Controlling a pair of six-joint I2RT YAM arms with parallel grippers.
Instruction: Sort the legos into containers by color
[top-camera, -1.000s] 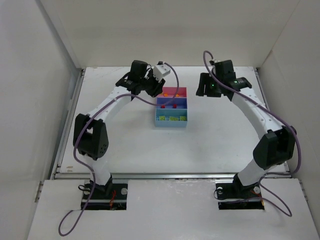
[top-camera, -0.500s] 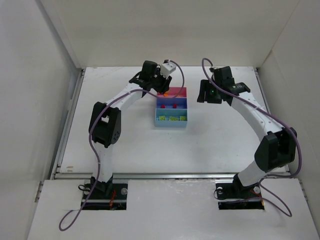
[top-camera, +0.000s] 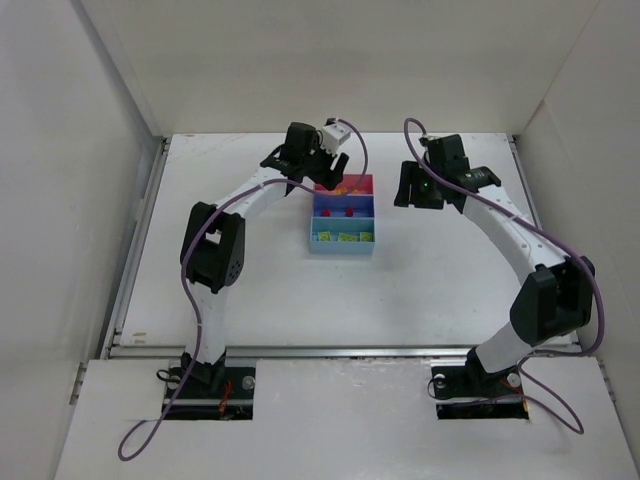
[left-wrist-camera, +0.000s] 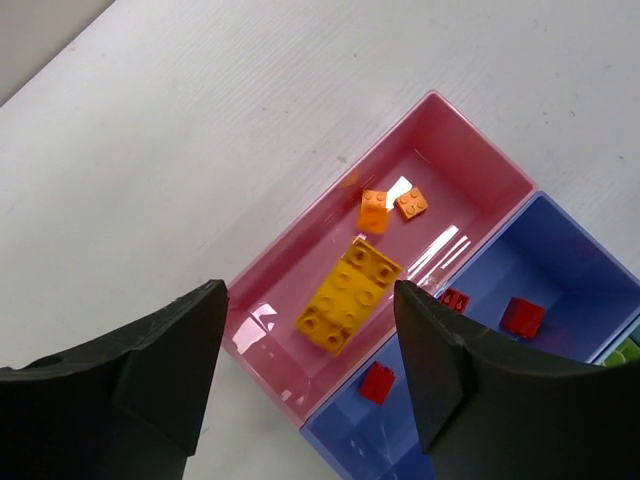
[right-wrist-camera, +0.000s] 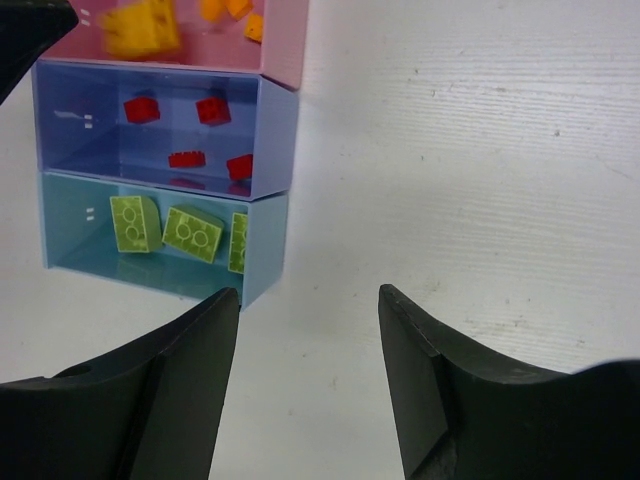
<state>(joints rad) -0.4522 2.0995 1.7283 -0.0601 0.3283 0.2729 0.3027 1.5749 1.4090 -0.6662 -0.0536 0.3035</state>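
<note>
White desk (top-camera: 420, 290) carries the containers (top-camera: 341, 248), three joined bins: orange legos (left-wrist-camera: 349, 296) in pink, red legos (right-wrist-camera: 212, 109) in dark blue, lime legos (right-wrist-camera: 193, 232) in light blue. Left hand (left-wrist-camera: 308, 290) above, right hand (right-wrist-camera: 305, 295) beside, both spread wide.

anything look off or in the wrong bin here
Nothing stands out. The orange bricks lie in the pink bin, the red bricks in the dark blue bin, and the lime-green bricks in the light blue bin, one colour per bin.
</note>
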